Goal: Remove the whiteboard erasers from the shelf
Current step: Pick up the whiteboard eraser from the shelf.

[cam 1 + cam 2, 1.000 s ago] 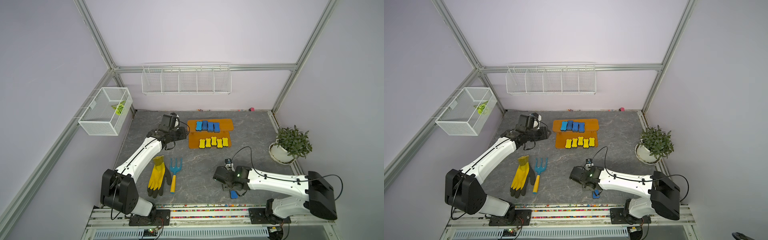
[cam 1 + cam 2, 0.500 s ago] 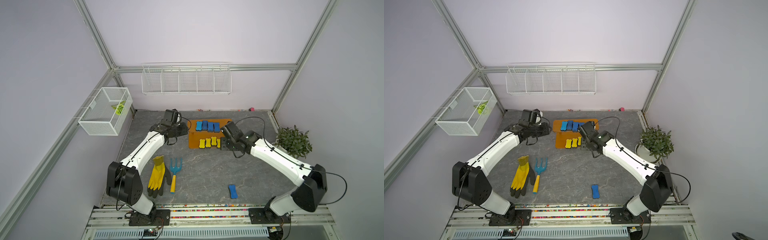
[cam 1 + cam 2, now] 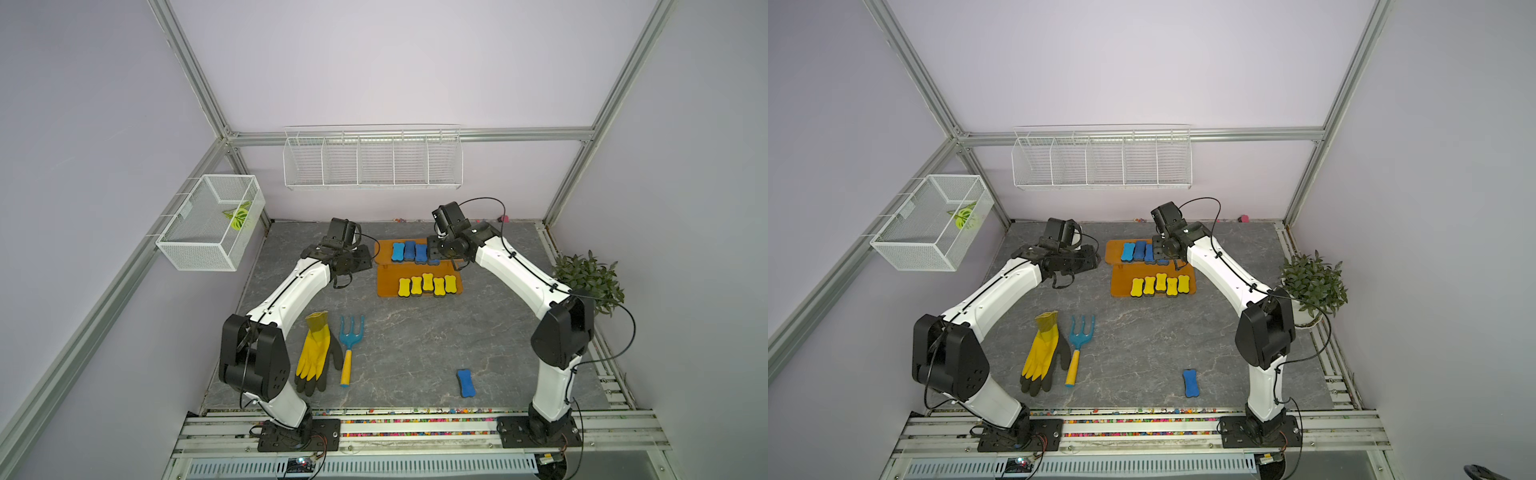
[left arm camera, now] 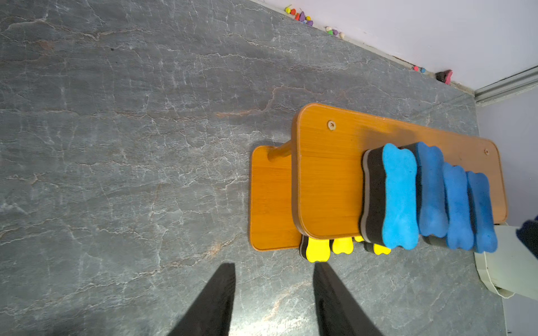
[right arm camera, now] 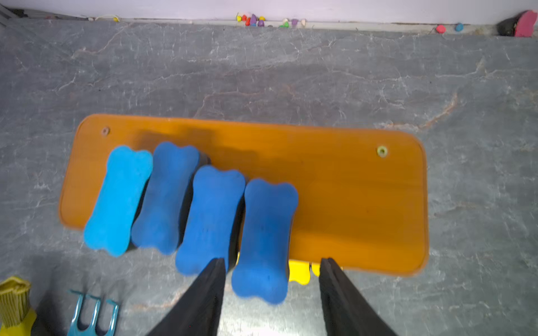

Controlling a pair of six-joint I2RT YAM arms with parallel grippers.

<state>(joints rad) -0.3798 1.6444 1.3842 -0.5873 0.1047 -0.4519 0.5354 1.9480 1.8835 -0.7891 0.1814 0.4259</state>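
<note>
The right hand (image 5: 272, 261) stands open astride the end blue eraser (image 5: 265, 238) on the upper tier of the shelf (image 5: 349, 189), crowding the neighbouring eraser (image 5: 211, 218), so closing could nudge that one off; the left hand (image 4: 273, 266) hangs open nearby.

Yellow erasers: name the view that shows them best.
A top view: all five yellow erasers lie unobstructed in a row. The left wrist view shows only ends under the upper board of the shelf; the right wrist view, a yellow sliver.

Shelf (image 3: 385, 284): 4 blue erasers (image 3: 398, 252), 5 yellow erasers (image 3: 427, 282); loose eraser (image 3: 466, 382) lies apart.
</note>
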